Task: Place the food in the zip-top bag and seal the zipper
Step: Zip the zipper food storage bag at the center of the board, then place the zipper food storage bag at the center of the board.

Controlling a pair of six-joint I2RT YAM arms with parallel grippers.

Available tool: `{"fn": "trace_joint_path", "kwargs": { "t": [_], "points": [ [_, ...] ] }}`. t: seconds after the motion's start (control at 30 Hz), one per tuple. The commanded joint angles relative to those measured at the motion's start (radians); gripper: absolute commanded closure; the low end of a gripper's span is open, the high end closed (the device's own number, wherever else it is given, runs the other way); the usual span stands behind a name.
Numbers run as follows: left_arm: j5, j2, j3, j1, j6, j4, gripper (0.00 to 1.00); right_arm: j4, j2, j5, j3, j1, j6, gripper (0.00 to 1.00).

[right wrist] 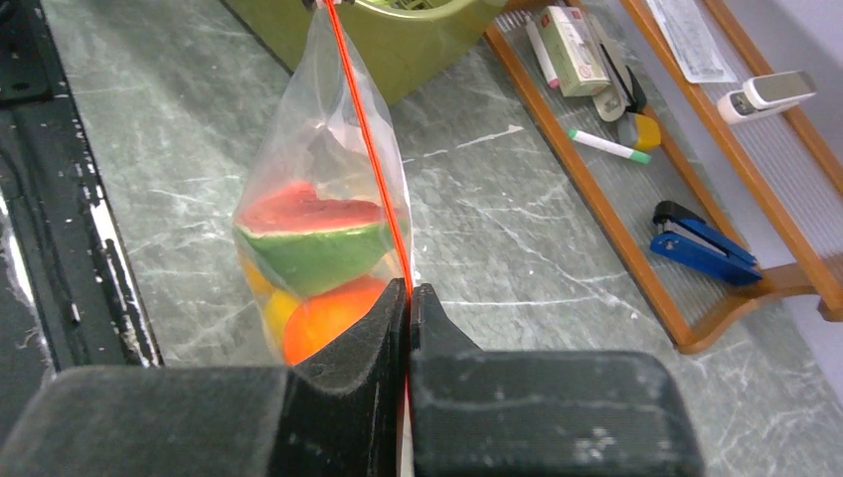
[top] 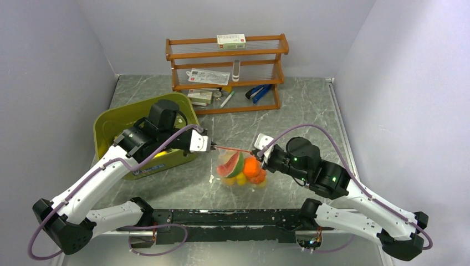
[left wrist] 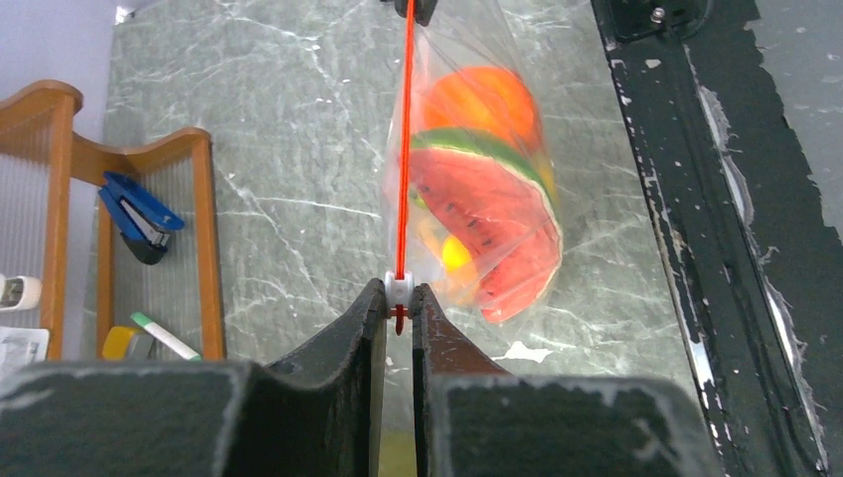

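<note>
Left gripper (top: 210, 147) and right gripper (top: 260, 153) each clamp one end of the taut zipper (top: 234, 149). The zip-top bag (right wrist: 328, 129) of food (top: 252, 166) hangs beneath. A green tub (top: 111, 124) sits under the left arm, a wooden rack (top: 227, 72) farther back.

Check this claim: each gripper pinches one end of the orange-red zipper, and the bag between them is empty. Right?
Wrong in one respect. The left gripper and right gripper each pinch a zipper end, but the zip-top bag holds the food, as the left wrist view shows.

Even, bright overhead light, soft shadows on the table (top: 310, 111), mild glare on the bag (left wrist: 517, 149), near jaws blurred in both wrist views.
</note>
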Motion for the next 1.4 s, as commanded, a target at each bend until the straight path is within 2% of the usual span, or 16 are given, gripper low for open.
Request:
{"fn": "trace_joint_path", "kwargs": {
  "t": [0.0, 0.13, 0.23, 0.33, 0.4, 0.5, 0.63, 0.8, 0.9, 1.03, 1.2, 1.27, 1.37],
  "points": [
    [-0.104, -0.005, -0.006, 0.035, -0.025, 0.074, 0.93, -0.016, -0.008, 0.144, 0.001, -0.014, -0.039, 1.0],
    [-0.105, 0.071, 0.043, 0.036, -0.031, 0.193, 0.93, 0.065, 0.072, 0.19, 0.029, -0.039, -0.135, 1.0],
    [-0.141, 0.144, 0.09, 0.036, -0.04, 0.278, 0.93, 0.102, 0.149, 0.181, 0.077, -0.11, -0.202, 1.0],
    [-0.164, 0.185, 0.124, 0.04, -0.044, 0.362, 0.93, 0.131, 0.205, 0.099, 0.127, -0.229, -0.246, 1.0],
    [-0.148, 0.211, 0.166, 0.045, -0.045, 0.357, 0.93, 0.11, 0.245, 0.012, 0.199, -0.312, -0.25, 1.0],
    [-0.095, 0.218, 0.202, 0.046, -0.046, 0.323, 0.93, 0.054, 0.279, -0.038, 0.262, -0.342, -0.229, 1.0],
    [0.01, 0.165, 0.146, 0.046, -0.07, 0.305, 0.93, -0.08, 0.253, -0.134, 0.282, -0.343, -0.15, 1.0],
    [0.133, 0.104, 0.058, 0.046, -0.206, 0.309, 0.93, -0.219, 0.156, -0.286, 0.302, -0.342, 0.025, 1.0],
    [0.224, 0.067, -0.027, 0.043, -0.31, 0.414, 0.93, -0.184, 0.084, -0.324, 0.281, -0.344, 0.099, 1.0],
    [0.142, 0.093, -0.1, 0.044, -0.391, 0.532, 0.93, -0.108, 0.078, -0.199, 0.179, -0.343, 0.142, 1.0],
    [0.057, 0.27, -0.045, 0.044, -0.407, 0.445, 0.89, 0.017, 0.137, -0.042, -0.006, -0.347, 0.167, 1.0],
    [0.003, 0.329, -0.027, 0.045, -0.391, 0.412, 0.83, 0.065, 0.167, -0.059, -0.055, -0.357, 0.178, 1.0],
    [-0.045, 0.374, 0.0, 0.044, -0.365, 0.374, 0.66, 0.144, 0.217, -0.09, -0.113, -0.38, 0.188, 1.0]
  ]
}}
